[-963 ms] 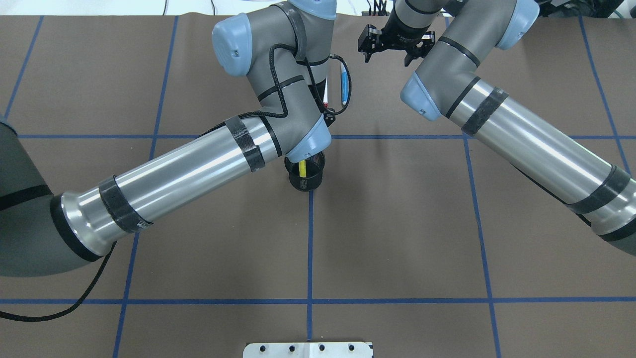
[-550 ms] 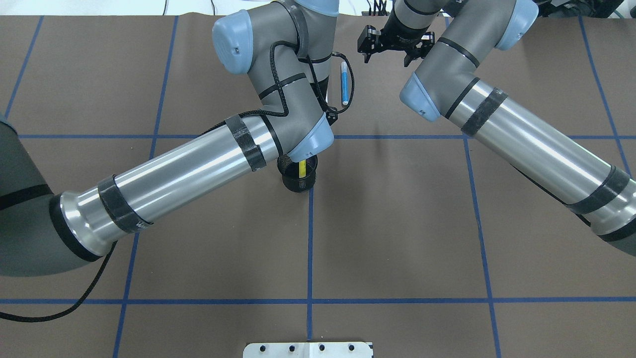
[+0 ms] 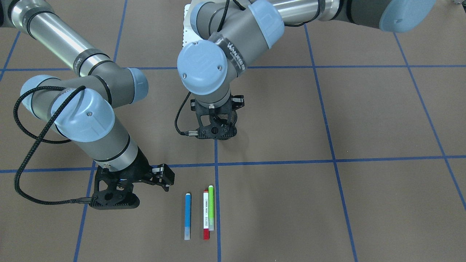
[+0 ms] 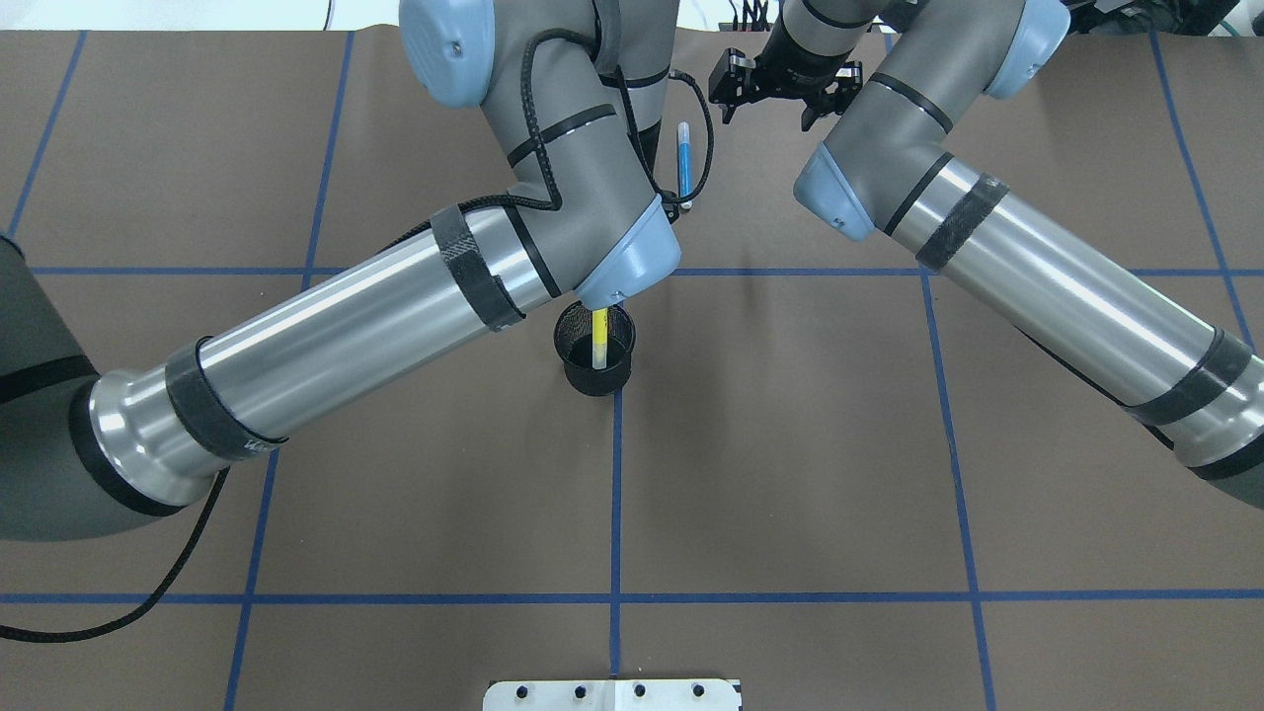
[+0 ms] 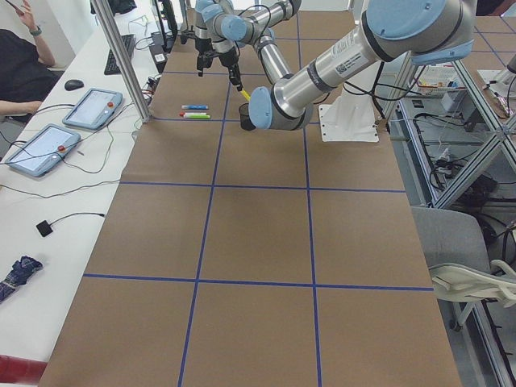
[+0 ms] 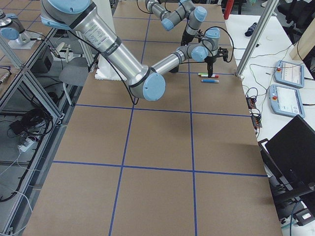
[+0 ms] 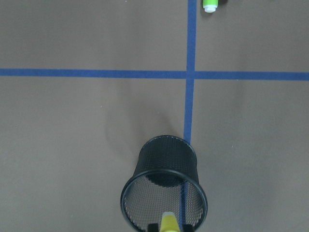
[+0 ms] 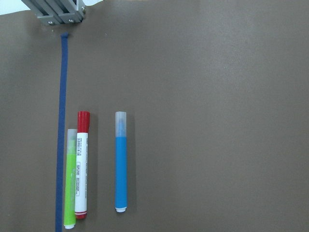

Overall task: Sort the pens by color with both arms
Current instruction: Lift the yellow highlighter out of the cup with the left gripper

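The yellow pen (image 4: 598,339) hangs tilted above the mesh cup (image 4: 593,381), its upper end held in the left gripper (image 3: 214,125), which hangs straight over the cup. In the left wrist view the pen's pale tip shows at the bottom edge, above the cup's mouth. The left gripper's fingers grip the pen, though the wrist hides them from above and the cup blurs them from the front. The cup sits just beside a crossing of the blue tape lines (image 4: 616,494) on the brown mat (image 4: 790,474). The right gripper (image 4: 772,104) hovers at the far side of the table with its fingers spread wide and nothing between them. The other three pens lie flat and parallel on the mat near it. The blue pen (image 3: 187,216) is the nearest to it, apart from the other two. The white pen (image 3: 206,215) with red caps lies touching the green pen (image 3: 211,207), which runs right along a tape line. Nothing lies between the right gripper and these pens. The left arm's elbow (image 4: 553,148) hides the white and green pens from overhead.
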You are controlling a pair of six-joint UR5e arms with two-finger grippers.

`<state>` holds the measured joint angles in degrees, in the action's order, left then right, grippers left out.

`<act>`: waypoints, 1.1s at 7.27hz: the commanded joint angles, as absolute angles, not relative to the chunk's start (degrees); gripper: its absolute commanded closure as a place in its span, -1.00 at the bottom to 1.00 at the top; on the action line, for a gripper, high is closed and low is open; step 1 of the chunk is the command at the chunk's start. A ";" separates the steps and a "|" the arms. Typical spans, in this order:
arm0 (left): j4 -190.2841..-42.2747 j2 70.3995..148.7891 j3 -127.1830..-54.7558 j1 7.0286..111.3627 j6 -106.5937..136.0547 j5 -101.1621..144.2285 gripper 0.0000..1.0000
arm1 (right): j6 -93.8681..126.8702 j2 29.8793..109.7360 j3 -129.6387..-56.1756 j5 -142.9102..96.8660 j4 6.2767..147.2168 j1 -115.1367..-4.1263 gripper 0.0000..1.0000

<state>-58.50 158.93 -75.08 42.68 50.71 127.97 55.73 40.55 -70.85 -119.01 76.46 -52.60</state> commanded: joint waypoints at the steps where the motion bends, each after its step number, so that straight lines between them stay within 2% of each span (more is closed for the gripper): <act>1: -52.65 158.47 -86.97 48.39 50.71 127.97 1.00 | 54.93 41.04 -71.01 -118.92 76.46 -52.56 -0.99; 3: -59.44 158.03 -88.68 52.63 51.24 121.96 1.00 | 55.11 41.39 -71.80 -117.69 76.29 -52.47 -0.99; 5: -77.86 150.95 -88.59 53.78 55.08 115.69 1.00 | 55.46 41.75 -72.42 -117.69 76.20 -52.56 -0.99; 8: -93.02 144.08 -88.42 53.27 60.34 99.90 1.00 | 55.02 42.27 -72.51 -117.69 76.11 -52.73 -0.99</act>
<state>-86.46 147.07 -88.54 53.56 57.05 106.80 55.13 41.99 -72.48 -117.69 76.13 -52.70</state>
